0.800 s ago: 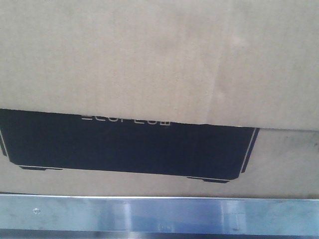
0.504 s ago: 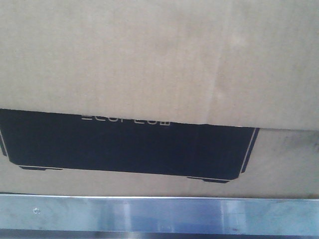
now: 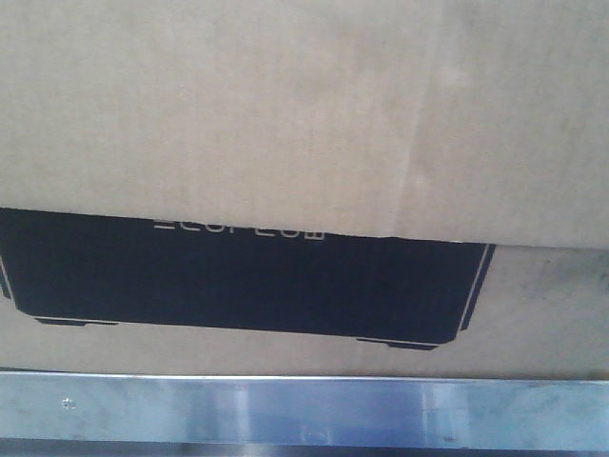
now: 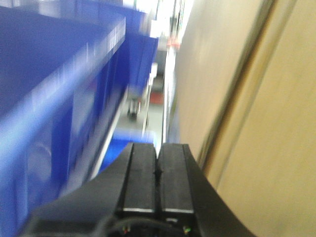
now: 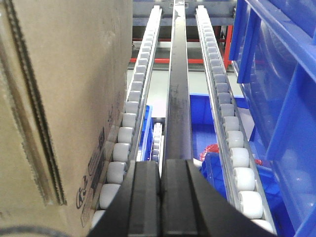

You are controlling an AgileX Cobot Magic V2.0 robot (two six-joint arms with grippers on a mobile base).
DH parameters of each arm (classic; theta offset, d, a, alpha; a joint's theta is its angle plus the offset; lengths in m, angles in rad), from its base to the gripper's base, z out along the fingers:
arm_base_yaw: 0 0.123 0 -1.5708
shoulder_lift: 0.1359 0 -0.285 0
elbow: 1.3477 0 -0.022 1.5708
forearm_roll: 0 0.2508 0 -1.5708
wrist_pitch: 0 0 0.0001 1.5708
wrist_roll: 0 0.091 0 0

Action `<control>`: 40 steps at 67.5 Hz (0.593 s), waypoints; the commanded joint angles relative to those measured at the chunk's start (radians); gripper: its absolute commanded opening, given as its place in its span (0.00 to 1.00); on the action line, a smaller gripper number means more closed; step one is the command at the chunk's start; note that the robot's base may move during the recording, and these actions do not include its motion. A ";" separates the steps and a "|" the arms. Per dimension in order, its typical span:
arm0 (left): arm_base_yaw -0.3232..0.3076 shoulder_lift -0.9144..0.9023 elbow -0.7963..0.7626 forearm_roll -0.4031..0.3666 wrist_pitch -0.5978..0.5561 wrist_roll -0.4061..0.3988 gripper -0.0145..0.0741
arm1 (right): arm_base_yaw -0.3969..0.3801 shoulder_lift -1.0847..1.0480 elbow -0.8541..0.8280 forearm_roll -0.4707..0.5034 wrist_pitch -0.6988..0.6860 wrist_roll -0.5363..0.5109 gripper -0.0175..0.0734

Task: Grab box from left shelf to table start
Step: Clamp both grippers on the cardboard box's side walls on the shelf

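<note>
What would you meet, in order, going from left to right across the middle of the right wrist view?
cardboard box → white roller track → dark metal strip → second white roller track → blue bins

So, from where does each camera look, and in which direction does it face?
Exterior front-facing: sits before the shelf, facing the box close up, with the silver rail below; no robot part shows.
Left wrist: behind the shut left end effector, looking along the box's side at picture right; blue bins at left; blurred.
Right wrist: behind the shut right end effector, looking along the roller tracks; box left, bins right.
Shared: all three see the box; both wrist views see blue bins.
</note>
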 commanded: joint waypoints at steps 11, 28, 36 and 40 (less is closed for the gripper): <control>-0.006 0.099 -0.285 0.073 0.052 -0.003 0.05 | -0.002 -0.004 0.001 0.002 -0.087 -0.004 0.26; -0.006 0.246 -0.478 0.073 0.176 -0.003 0.22 | -0.002 -0.004 0.001 0.002 -0.087 -0.004 0.26; -0.006 0.287 -0.526 0.073 0.223 -0.003 0.45 | -0.002 -0.004 0.001 0.002 -0.087 -0.004 0.26; -0.006 0.302 -0.552 0.073 0.249 -0.003 0.51 | -0.002 -0.004 0.001 0.002 -0.087 -0.004 0.26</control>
